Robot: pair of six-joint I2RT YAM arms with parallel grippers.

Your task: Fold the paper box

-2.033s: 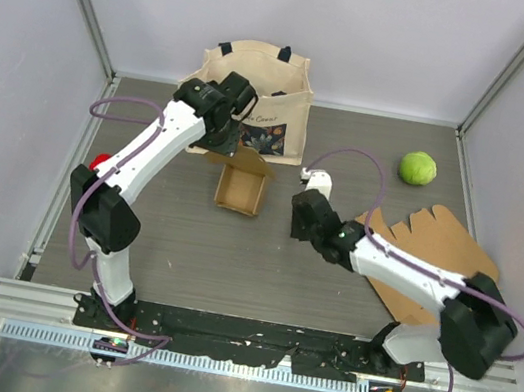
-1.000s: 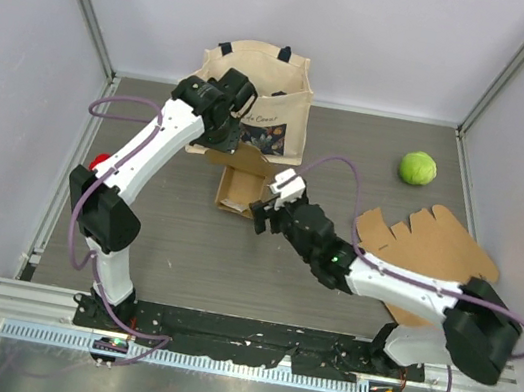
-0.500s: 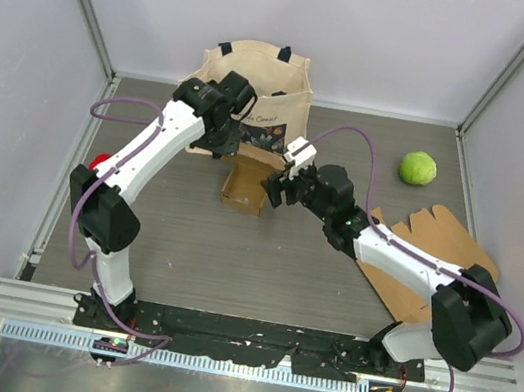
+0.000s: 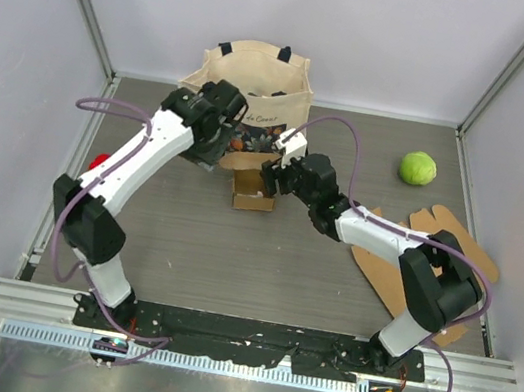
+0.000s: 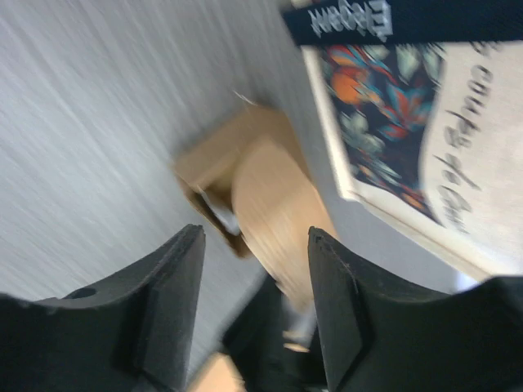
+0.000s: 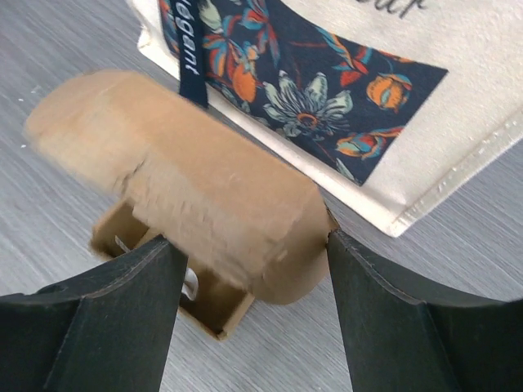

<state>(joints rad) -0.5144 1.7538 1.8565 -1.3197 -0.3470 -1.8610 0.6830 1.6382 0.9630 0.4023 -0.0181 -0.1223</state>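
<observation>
We record the box (image 4: 254,195) lying at 7 o'clock of the right tool (image 4: 272,175), the nearer one, jaws spread astride its flap (image 6: 204,180); left tool (image 5: 255,245) parted, apparently empty.

Open paper box (image 4: 253,195) before tote bag (image 4: 262,79), left tool (image 4: 210,154) and right tool (image 4: 272,174) flanking it, green ball (image 4: 417,168) far right

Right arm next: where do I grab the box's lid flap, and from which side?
Likely across the lid flap's width near its rounded end, coming from the right, as the tote bag blocks the far side. The flap arches above the box; the right gripper's open jaws straddle it.
</observation>
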